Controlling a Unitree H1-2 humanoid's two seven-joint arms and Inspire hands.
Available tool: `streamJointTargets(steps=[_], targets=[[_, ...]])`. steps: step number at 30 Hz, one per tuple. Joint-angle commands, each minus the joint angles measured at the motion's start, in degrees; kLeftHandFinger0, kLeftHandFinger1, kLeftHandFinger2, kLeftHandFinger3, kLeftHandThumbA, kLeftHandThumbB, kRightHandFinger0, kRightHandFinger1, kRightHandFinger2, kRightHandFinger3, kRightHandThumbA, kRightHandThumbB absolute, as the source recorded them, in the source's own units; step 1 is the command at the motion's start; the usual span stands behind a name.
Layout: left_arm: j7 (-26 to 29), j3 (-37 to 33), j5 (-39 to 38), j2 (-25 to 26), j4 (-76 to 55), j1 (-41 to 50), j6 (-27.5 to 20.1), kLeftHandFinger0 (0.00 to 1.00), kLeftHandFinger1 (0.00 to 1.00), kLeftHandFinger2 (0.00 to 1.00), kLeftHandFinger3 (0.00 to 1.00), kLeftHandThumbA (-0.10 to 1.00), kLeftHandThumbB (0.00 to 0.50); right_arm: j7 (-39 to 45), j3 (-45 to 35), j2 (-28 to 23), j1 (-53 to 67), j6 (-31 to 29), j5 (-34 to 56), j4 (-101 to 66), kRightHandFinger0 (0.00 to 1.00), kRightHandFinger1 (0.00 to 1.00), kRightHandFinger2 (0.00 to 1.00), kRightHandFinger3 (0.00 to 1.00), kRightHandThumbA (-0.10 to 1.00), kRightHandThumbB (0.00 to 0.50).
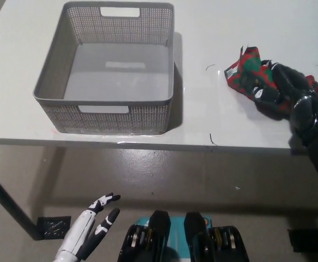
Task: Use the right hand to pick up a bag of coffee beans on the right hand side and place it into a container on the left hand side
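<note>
The coffee bag [246, 71] sits near the right edge of the white table [213, 125], a red and green crinkly pouch that looks soft and floppy rather than stiff. Probably lightish, with loose beans that'll shift around inside, so it could sag or slide if it's only pinched at a corner. The black right hand [276, 87] is lying over the bag's right side with fingers curled down onto it, but whether it's actually gripping tight is hard to say. Best bet is wrapping around the middle of the pouch, not the crimped top edge.

The grey mesh basket [107, 71] is at the table's left part, well apart from the bag, empty with a wide open top. The tabletop looks smooth, nothing in between. The white left hand [90, 226] hangs below the table's front edge, fingers loosely spread, holding nothing.
</note>
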Motion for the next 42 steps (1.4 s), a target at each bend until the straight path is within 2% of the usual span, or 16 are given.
streamJointTargets(steps=[1,2,3,4,7,9,10,12,19,24,30,34,37,39,40,42], targets=[[-0.5,0.5,-0.1,0.7,-1.9,-1.4,-0.6,1.00,1.00,1.00,1.00,1.00,0.153,-15.4,-0.8,1.5,2.4,-8.1,-0.3,7.7,0.21,0.53,0.94,0.82,-0.10,0.177],[-0.6,0.5,-0.1,0.7,-1.9,-1.4,-0.6,1.00,1.00,1.00,1.00,1.00,0.153,-15.7,-0.8,1.5,2.3,-8.2,-0.3,7.9,0.20,0.50,0.91,0.90,-0.10,0.183],[-0.6,0.4,-0.1,0.8,-1.8,-1.5,-0.7,1.00,1.00,1.00,1.00,1.00,0.148,-16.1,-1.2,1.5,2.0,-8.7,0.1,7.7,0.23,0.50,0.83,0.84,-0.10,0.204],[-0.6,0.4,0.0,0.7,-1.8,-1.5,-0.8,1.00,1.00,1.00,1.00,1.00,0.147,-16.7,-1.4,1.5,1.8,-9.6,0.2,7.4,0.18,0.40,0.70,0.70,-0.10,0.214],[-0.7,0.4,0.0,0.8,-1.9,-1.4,-0.7,1.00,1.00,1.00,1.00,1.00,0.150,-18.1,-2.1,1.6,1.1,-11.3,0.9,7.1,0.01,0.21,0.50,0.48,-0.10,0.195],[-0.8,0.5,-0.1,0.8,-2.0,-1.5,-0.3,1.00,1.00,1.00,1.00,1.00,0.146,-20.2,-2.3,1.7,0.2,-12.5,0.6,6.8,0.00,0.23,0.68,0.60,-0.10,0.164],[-0.9,0.6,0.1,0.9,-2.0,-1.6,-0.2,1.00,1.00,1.00,1.00,1.00,0.147,-21.3,-2.3,1.8,-0.6,-13.0,0.4,6.9,0.05,0.39,0.91,0.77,-0.10,0.158],[-0.8,0.5,0.7,0.9,-2.1,-1.6,0.0,1.00,1.00,1.00,1.00,1.00,0.145,-22.2,-2.7,1.6,-1.7,-15.7,0.9,6.6,0.02,0.50,1.00,0.94,-0.10,0.132],[-0.7,0.7,0.0,0.6,-1.7,-1.1,-0.5,1.00,1.00,1.00,1.00,1.00,0.142,-20.8,-5.4,0.7,-8.2,-14.7,1.7,0.8,0.01,0.53,0.91,1.00,-0.10,0.152],[-0.7,0.6,0.1,0.8,-1.4,-1.0,-0.9,1.00,1.00,1.00,1.00,1.00,0.134,-18.2,-6.9,-0.4,-11.6,-10.3,0.9,-10.3,0.00,0.42,0.86,0.97,-0.10,0.133],[-0.8,0.5,0.1,1.0,-1.4,-0.6,-1.0,1.00,1.00,1.00,1.00,1.00,0.136,-15.0,-8.3,0.5,-16.3,-6.6,1.1,-18.1,0.00,0.53,0.90,1.00,-0.10,0.136],[-0.7,0.2,0.5,0.9,-1.0,-0.5,-1.2,1.00,1.00,1.00,1.00,1.00,0.140,-14.0,-8.0,2.5,-19.0,-5.9,0.5,-21.2,0.00,0.42,0.84,0.91,-0.10,0.189],[-0.8,-0.1,1.0,1.0,-1.1,-0.5,-1.0,1.00,1.00,1.00,1.00,1.00,0.137,-13.3,-7.6,4.7,-20.9,-5.0,0.4,-22.2,0.00,0.40,0.84,0.88,-0.10,0.177],[-0.7,-0.1,0.9,0.9,-0.8,-0.7,-1.4,1.00,1.00,1.00,1.00,1.00,0.134,-12.8,-7.3,6.5,-22.5,-4.1,0.4,-22.4,0.00,0.26,0.70,0.75,-0.10,0.180],[-0.7,-0.1,0.8,0.9,-0.8,-0.8,-1.4,1.00,1.00,1.00,1.00,1.00,0.129,-12.8,-7.2,7.1,-22.9,-4.2,0.4,-22.2,0.00,0.15,0.60,0.73,-0.10,0.183],[-0.9,-0.3,0.9,0.8,-0.8,-0.7,-1.1,1.00,1.00,1.00,1.00,1.00,0.131,-12.9,-6.7,9.3,-24.2,-5.2,0.3,-21.1,0.00,0.13,0.68,0.82,-0.10,0.173]])
